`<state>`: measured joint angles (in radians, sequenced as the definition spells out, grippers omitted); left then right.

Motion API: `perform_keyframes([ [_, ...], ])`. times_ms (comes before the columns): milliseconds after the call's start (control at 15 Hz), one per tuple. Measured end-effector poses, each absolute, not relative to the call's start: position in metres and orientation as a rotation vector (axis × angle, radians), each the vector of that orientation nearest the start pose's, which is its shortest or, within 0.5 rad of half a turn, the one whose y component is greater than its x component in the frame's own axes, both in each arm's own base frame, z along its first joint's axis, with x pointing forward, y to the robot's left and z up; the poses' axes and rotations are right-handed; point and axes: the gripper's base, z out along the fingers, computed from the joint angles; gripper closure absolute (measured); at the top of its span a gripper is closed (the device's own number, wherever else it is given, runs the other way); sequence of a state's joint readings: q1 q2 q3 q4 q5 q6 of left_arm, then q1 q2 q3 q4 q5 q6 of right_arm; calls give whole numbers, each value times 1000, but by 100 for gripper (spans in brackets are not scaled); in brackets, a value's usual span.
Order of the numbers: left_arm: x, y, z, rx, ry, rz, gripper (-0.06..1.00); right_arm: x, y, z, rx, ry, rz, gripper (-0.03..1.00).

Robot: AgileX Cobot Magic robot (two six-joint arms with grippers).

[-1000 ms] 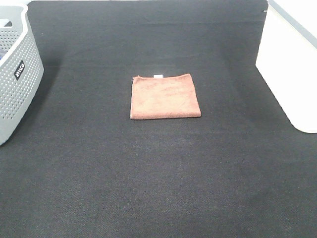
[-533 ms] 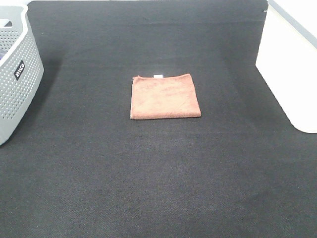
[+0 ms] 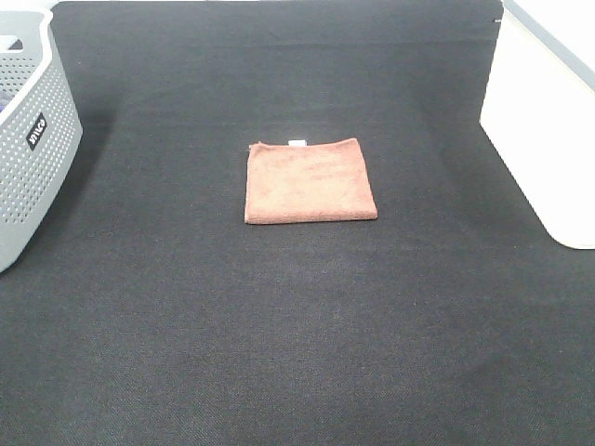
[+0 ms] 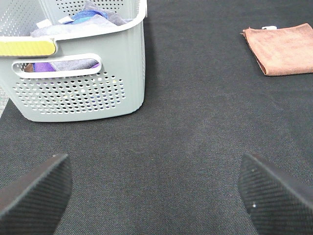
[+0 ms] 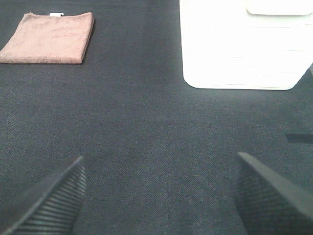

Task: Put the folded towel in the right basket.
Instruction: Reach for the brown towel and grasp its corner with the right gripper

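I am holding the left hand (image 4: 156,196) and right hand (image 5: 156,196) wide and empty, as the folded towel (image 3: 310,180) is lying ungrasped on the tabletop (image 3: 279,325), well apart from the right basket (image 3: 544,139).

From high up one camera looks steeply down on the whole black worktop (image 3: 297,325), while both wrist cameras sit low by the front edge, facing the far edge and sharing the towel (image 3: 310,181).

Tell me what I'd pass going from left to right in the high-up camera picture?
grey basket → folded towel → white basket
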<state>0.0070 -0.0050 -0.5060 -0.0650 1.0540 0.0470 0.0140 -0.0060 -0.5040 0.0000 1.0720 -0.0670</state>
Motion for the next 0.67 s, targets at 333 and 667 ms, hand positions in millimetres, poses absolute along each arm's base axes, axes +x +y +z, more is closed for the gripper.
perform_keyframes([
  [333,-6,-5,280,44,2025,-43,7,-7,0,277,-83,2044,-33,20],
  [667,-6,-5,280,44,2025,-43,7,-7,0,277,-83,2044,-33,20],
])
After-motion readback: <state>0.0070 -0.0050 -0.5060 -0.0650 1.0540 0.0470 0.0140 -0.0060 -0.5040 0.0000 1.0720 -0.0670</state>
